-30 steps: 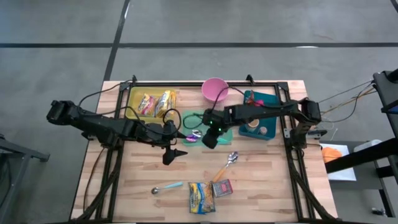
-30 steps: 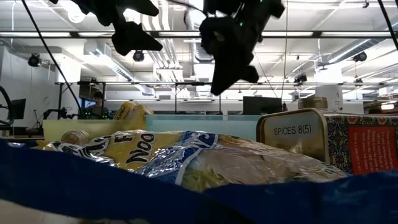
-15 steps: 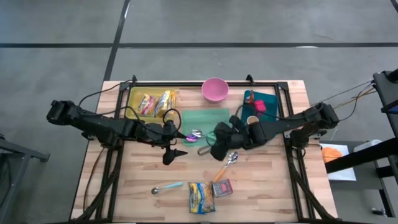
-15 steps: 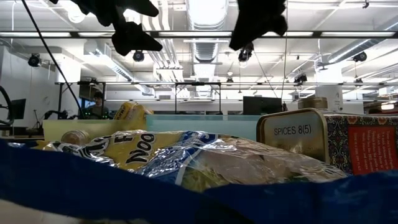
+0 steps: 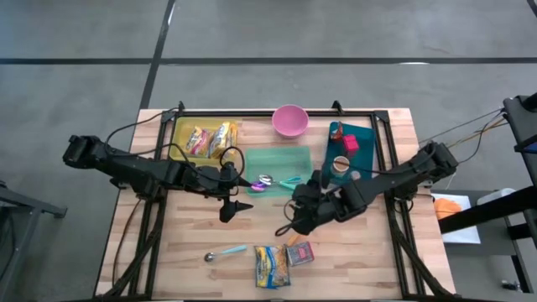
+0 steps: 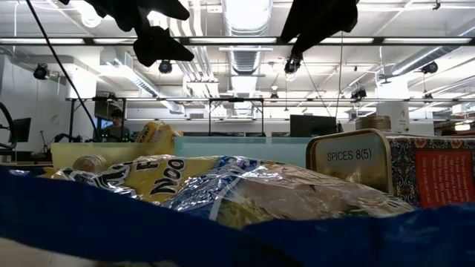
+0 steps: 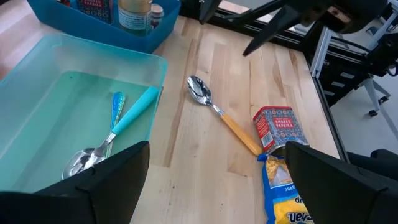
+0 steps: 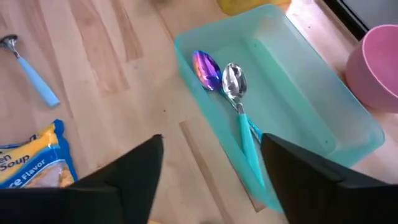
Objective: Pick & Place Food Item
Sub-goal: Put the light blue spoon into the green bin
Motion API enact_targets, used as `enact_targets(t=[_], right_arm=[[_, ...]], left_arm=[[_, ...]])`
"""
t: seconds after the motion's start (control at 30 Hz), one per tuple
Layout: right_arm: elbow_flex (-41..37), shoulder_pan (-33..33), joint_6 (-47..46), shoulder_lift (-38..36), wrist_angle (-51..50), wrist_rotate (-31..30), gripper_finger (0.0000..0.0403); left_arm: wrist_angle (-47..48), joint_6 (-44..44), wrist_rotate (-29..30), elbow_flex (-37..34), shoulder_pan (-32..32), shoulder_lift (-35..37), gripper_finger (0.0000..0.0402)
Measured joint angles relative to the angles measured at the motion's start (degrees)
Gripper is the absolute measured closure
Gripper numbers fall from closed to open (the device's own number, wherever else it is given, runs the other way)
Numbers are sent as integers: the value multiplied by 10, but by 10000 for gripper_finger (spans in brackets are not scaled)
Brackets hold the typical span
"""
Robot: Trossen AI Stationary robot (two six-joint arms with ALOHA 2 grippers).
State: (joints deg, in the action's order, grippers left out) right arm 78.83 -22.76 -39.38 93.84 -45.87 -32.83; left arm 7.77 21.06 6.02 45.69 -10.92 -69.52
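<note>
Hovering over the light wooden table (image 5: 361, 260) with the right gripper (image 5: 292, 222), fingers spread and pinching nothing, just beyond the yellow-and-blue foil noodle soup packet (image 5: 270, 265) lying flat at the table's near edge. Judging that packet to be the food item, and the step in hand to be the approach to the orange-handled spoon.

Needing to come nearer the table's edge before descending. Squaring the fingers across the spoon's narrow width rather than its length. Keeping clear of the small red patterned spice tin (image 5: 299, 252) touching, or just beside, the packet's right side. Lowering slowly, since foil is likely slippery and crushable; closing on a raised fold rather than pressing flat.

Waiting with the left gripper (image 5: 237, 206), fingers wide apart and empty, just in front of the translucent teal cutlery tray (image 5: 277, 158). Guessing the yellow tray (image 5: 178, 138) with snack packets as the packet's destination.
</note>
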Motion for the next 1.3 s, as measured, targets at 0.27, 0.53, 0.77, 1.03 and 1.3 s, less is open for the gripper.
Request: enact_targets(t=[0.27,0.53,0.77,1.03,1.3], right_arm=[[0,-13,-78,-1,-39,16,73],[-3,-76,-192,-1,-147,-21,53],[-34,-137,-251,-1,-151,-106,53],[-79,-161,-340,0,-151,-185,53],[-119,-160,-387,0,-145,-184,52]], left_arm=[[0,15,0,0,0,0,22],[16,20,-25,0,0,0,22],[102,94,-137,1,-17,0,22],[157,136,-129,1,-106,-30,22],[134,208,-123,2,-199,-117,23]])
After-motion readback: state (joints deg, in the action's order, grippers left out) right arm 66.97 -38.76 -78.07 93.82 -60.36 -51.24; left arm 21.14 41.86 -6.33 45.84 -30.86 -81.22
